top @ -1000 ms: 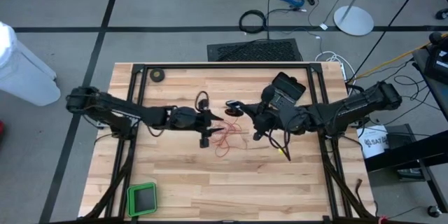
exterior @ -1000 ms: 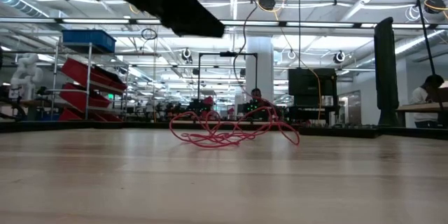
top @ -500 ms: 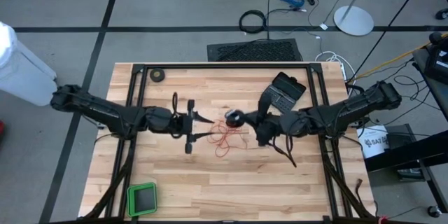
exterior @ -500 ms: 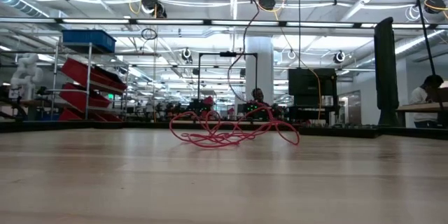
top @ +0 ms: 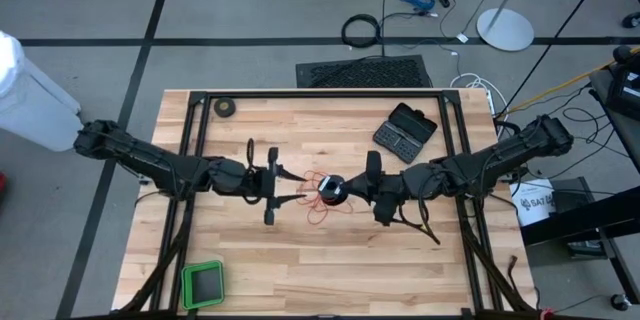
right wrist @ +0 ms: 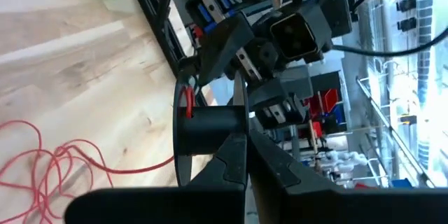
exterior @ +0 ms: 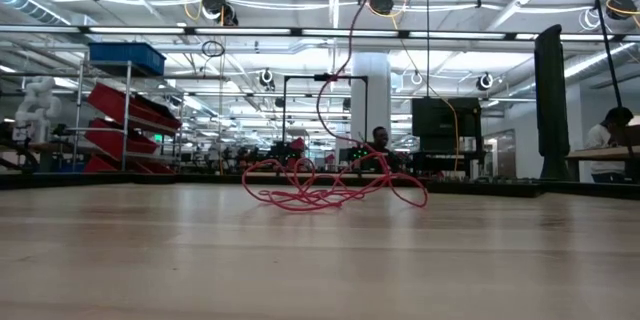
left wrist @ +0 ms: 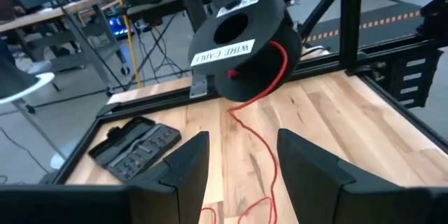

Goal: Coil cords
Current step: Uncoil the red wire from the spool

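The wooden table [top: 400, 250] carries both arms at its middle, facing each other. The right gripper [top: 352, 191] has its jaws clamped together on the black reel [top: 331, 191], held raised off the board, just ahead of the left gripper [top: 272, 184], whose jaws stand apart and empty, pointing at the reel from close by. From the reel the red wire [exterior: 330, 185] hangs down to a loose tangle on the wood, below and between the two sets of jaws. Farther from both, beyond the right jaws, lies a black case [top: 404, 131]. The risks, as I judge them: the thin wire could snag in its own tangle and drag as a lump; the reel could twist in the pinch; the open jaws could miss so fine a strand.
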Controlling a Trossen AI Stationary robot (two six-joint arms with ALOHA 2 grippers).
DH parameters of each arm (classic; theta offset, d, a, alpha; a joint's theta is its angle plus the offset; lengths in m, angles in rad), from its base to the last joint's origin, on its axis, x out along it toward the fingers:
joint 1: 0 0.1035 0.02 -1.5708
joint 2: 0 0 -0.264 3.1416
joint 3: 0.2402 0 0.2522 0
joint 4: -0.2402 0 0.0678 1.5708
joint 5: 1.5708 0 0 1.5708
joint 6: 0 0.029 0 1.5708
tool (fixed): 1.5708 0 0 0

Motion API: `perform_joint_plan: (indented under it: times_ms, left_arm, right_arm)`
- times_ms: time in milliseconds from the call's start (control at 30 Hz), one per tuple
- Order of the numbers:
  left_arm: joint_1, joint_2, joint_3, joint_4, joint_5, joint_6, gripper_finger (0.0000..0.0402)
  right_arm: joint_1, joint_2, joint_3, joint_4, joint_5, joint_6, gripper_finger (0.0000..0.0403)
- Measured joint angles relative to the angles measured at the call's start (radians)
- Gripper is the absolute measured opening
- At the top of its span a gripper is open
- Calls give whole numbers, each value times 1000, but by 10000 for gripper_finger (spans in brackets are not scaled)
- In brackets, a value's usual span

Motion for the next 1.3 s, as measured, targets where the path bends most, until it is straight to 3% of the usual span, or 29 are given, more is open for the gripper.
perform_joint_plan:
  times_ms: [200,500,667,833,1033,1300]
  left_arm:
    - [3,92,0,103,-2,-25,176]
    - [23,218,0,228,-112,-26,176]
    - [23,206,0,217,-189,-1,176]
    - [23,146,0,154,-192,4,176]
    - [23,86,0,117,-178,7,176]
    - [55,91,0,59,-153,-132,176]
  right_arm:
    - [-16,0,0,15,1,-18,0]
    - [-23,0,0,11,2,21,0]
    - [-23,0,0,6,38,48,0]
    - [-9,1,0,-15,109,96,0]
    - [8,-1,0,-10,111,96,0]
    - [7,-3,0,-10,113,125,0]
